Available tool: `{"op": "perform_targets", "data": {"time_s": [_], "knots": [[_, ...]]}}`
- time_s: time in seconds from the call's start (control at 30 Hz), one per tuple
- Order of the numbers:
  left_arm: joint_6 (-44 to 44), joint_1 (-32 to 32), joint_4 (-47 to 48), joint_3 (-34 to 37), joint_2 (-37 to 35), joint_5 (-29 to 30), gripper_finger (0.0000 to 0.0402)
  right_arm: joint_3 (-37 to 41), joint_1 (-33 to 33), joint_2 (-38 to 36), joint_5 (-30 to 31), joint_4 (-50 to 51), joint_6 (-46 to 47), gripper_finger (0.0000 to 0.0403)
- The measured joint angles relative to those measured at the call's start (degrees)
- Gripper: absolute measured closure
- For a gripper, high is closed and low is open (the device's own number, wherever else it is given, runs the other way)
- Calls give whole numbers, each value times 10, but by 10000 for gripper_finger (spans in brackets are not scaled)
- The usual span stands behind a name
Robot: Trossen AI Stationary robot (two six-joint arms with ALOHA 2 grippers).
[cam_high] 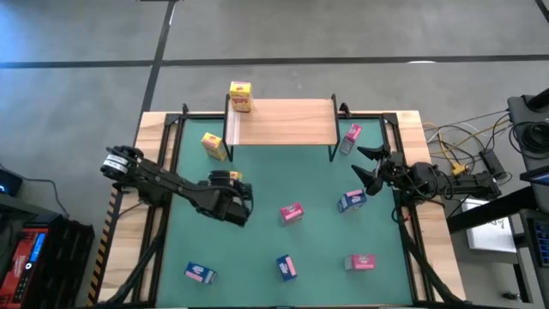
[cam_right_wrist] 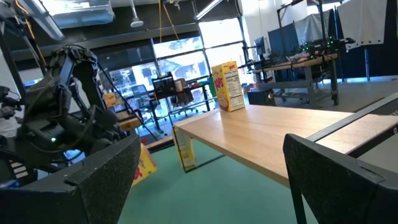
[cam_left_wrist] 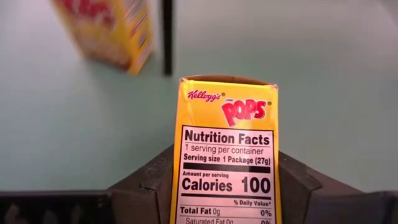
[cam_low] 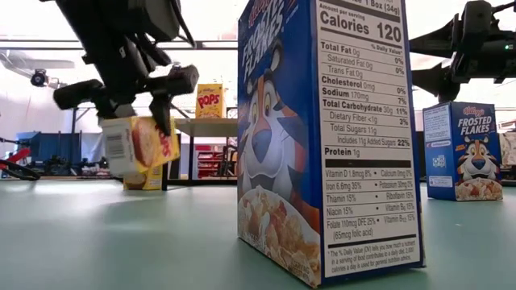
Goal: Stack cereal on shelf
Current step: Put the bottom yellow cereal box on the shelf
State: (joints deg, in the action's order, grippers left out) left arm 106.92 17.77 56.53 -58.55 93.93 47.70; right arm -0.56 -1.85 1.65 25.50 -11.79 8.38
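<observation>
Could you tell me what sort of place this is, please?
Probably a robotics lab or workshop: workbenches beyond the table, loose cables beside it, and two robot arms handling cereal boxes on a green mat.

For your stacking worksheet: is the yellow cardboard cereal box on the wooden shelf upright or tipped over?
Upright. The yellow cardboard cereal box stands on end at the light wooden shelf's far left corner, its printed front vertical in the low view.

From the left wrist camera I lose the lower part of the yellow cardboard Pops box [cam_left_wrist: 227, 155] below the frame edge, and a second yellow box [cam_left_wrist: 106, 31] is blurred and cut off. At worktop level the big blue Frosted Flakes box [cam_low: 322, 137] blocks most of the light wooden shelf [cam_low: 205, 126]. The overhead prints are too small to read.
</observation>
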Motion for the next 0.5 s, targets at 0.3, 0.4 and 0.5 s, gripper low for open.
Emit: {"op": "perform_targets", "data": {"time_s": [0.3, 0.4, 0.5], "knots": [[-14, 23, -26, 5, 8, 169, 239, 0, 0, 0, 0, 0, 0, 19], [-14, 23, -27, 9, 34, 226, 239, 0, 0, 0, 0, 0, 0, 19], [-11, 23, -28, 9, 67, 279, 239, 0, 0, 0, 0, 0, 0, 19]]}}
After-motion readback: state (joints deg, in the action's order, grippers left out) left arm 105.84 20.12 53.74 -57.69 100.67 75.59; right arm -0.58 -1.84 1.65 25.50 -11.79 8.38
